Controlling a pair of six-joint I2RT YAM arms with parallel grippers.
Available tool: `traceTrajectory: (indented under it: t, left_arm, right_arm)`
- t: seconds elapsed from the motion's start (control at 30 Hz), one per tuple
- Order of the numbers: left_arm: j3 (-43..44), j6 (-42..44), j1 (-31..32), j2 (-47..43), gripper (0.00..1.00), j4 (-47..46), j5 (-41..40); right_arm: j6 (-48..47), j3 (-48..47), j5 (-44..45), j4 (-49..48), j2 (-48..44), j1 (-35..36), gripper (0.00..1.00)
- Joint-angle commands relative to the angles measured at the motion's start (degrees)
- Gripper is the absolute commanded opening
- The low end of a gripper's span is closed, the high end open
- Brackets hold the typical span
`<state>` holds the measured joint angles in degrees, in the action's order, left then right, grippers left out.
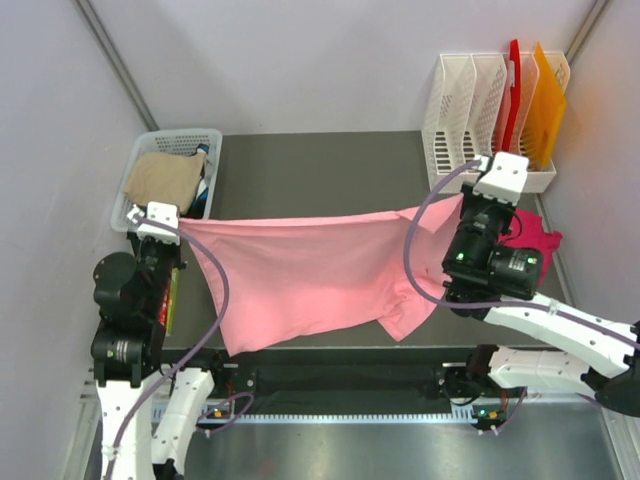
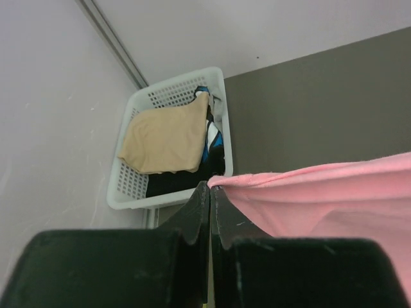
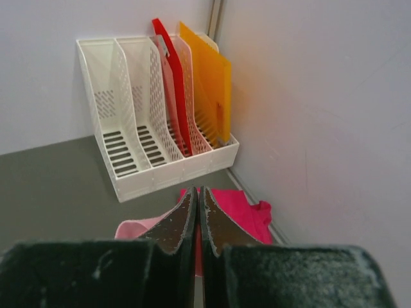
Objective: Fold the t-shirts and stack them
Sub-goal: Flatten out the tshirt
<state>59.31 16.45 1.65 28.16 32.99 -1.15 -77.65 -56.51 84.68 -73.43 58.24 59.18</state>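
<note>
A: Found the shirts where?
B: Saw salmon-pink t-shirt (image 1: pixel 300 270) stretched mid-frame, pinched at top corners by fully closed left gripper (image 2: pixel 210 189) and right gripper (image 3: pixel 196 196); magenta t-shirt (image 1: pixel 540 240) heaped at right edge.
A: Handled how?
B: Looked light, limp; judged corners best.

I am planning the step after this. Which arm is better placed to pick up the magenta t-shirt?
Right. The magenta t-shirt lies at the right edge of the table, just beyond the right gripper. The left gripper is across it, by the basket. Both grip the pink t-shirt, so release comes first.
</note>
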Motion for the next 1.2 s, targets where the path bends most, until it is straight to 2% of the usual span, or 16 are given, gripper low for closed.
traceTrajectory:
  t: [0.0, 0.23, 0.47, 0.67, 0.73, 0.77, 0.8, 0.83, 0.87, 0.9, 1.17]
  left_arm:
    - [-2.09, -0.27, -0.24, 1.63, 0.0, -7.5, -1.31]
    - [-6.31, -0.01, -0.24, 4.17, 0.0, -12.41, -1.75]
    - [-8.33, 0.87, -0.24, 17.33, 0.0, -21.64, -3.16]
    - [-7.37, 0.08, -0.24, 29.38, 0.0, -27.27, -3.25]
    - [-6.75, -0.89, -0.24, 31.59, 0.0, -29.21, -3.07]
    - [-6.58, -1.33, -0.24, 33.08, 0.0, -30.0, -2.98]
    - [-6.49, -1.68, -0.24, 33.62, 0.0, -31.4, -2.98]
    - [-6.23, -2.2, -0.24, 34.06, 0.0, -31.93, -2.98]
    - [-5.96, -2.38, -0.24, 34.93, 0.0, -32.2, -2.81]
    - [-5.61, -2.47, -0.24, 35.38, 0.0, -32.55, -2.46]
    - [-2.18, -3.44, -0.24, 43.37, 0.0, -37.82, -2.72]
  right_arm:
    - [9.17, 4.73, 1.88, 0.31, -0.32, -0.82, 0.0]
    - [12.26, 6.86, 1.1, 0.13, 3.1, -1.52, 0.0]
    - [12.87, 3.78, -0.48, -0.48, 12.33, -5.99, 0.0]
    - [17.87, 1.76, -3.81, 2.57, 22.17, -10.57, 0.0]
    - [34.58, -1.66, -7.58, 28.04, 21.66, -11.36, 0.0]
    - [61.64, -7.76, -18.31, 43.83, 20.26, -14.15, 0.0]
    - [72.27, -10.61, -24.77, 67.65, 18.07, -16.79, 0.0]
    - [74.2, -10.55, -27.61, 65.45, 17.09, -20.12, 0.0]
    - [69.17, -8.2, -27.82, 60.38, 16.48, -20.5, 0.0]
    - [68.51, -8.79, -27.91, 60.07, 16.9, -20.68, 0.0]
    - [72.63, -14.14, -38.27, 66.91, 19.8, -27.8, 0.0]
